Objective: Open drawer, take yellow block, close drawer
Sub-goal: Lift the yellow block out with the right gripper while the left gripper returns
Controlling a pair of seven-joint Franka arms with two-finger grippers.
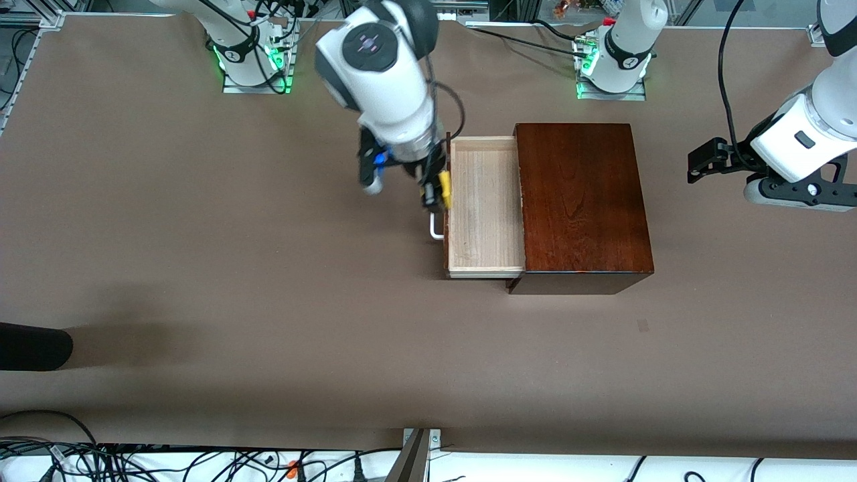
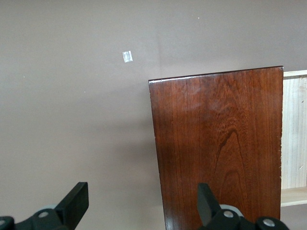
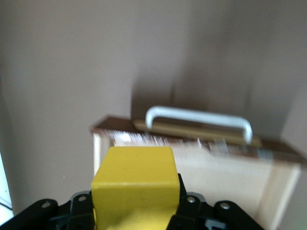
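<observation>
The drawer (image 1: pixel 483 207) stands pulled out of the dark reddish-brown wooden box (image 1: pixel 581 201), toward the right arm's end of the table; its pale interior looks empty. Its white bar handle (image 1: pixel 436 227) shows below my right gripper (image 1: pixel 436 191), which is shut on the yellow block (image 1: pixel 444 189) and holds it up over the drawer's front panel. The right wrist view shows the block (image 3: pixel 134 179) between the fingers, with the handle (image 3: pixel 199 120) and drawer (image 3: pixel 201 175) under it. My left gripper (image 1: pixel 703 161) is open and empty, up in the air past the box at the left arm's end of the table.
The left wrist view shows the box top (image 2: pixel 218 143), a strip of the drawer (image 2: pixel 293 139) and a small white mark (image 2: pixel 127 56) on the brown table. A dark object (image 1: pixel 33 346) lies at the table's edge at the right arm's end.
</observation>
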